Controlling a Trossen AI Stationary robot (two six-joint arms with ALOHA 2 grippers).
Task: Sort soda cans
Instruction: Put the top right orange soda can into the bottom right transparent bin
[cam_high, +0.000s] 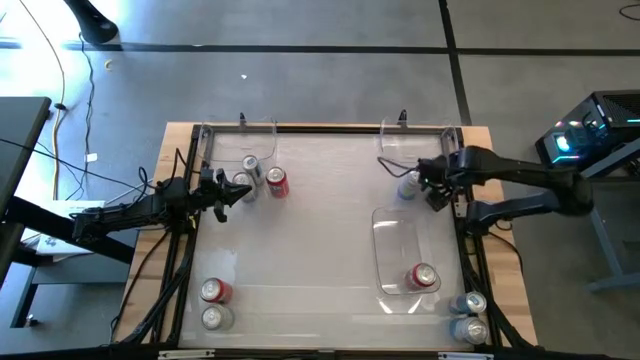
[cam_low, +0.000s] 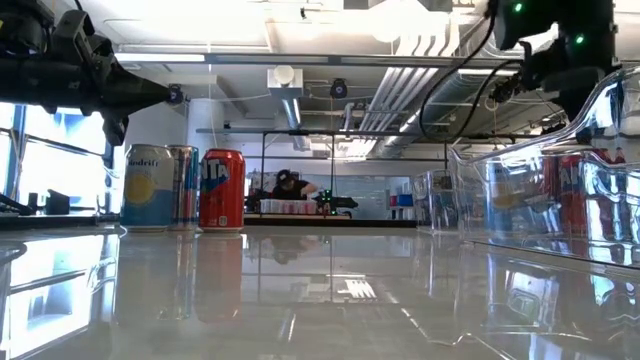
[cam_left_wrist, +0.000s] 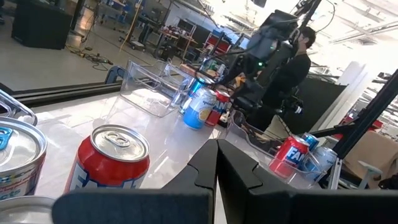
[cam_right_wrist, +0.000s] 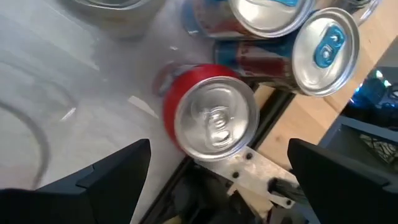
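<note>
Soda cans stand upright in groups on the clear tabletop. Two silver ones (cam_high: 245, 176) and a red one (cam_high: 276, 183) are at the far left, beside my left gripper (cam_high: 225, 190), which is shut, level and holds nothing. My right gripper (cam_high: 437, 195) hangs open at the far right, pointing down over a red can (cam_right_wrist: 214, 118). Its fingers stand apart on either side of the can, above its silver top. Two cans with blue tabs (cam_right_wrist: 326, 50) stand right behind it. One red can (cam_high: 422, 277) sits inside a clear bin (cam_high: 395, 240).
Near left corner: a red can (cam_high: 215, 291) and a silver can (cam_high: 213, 317). Near right corner: two more cans (cam_high: 472, 315). Two clear bins (cam_high: 240, 140) (cam_high: 420, 140) stand at the far edge. The table's middle is bare. A person shows far behind the table (cam_low: 287, 185).
</note>
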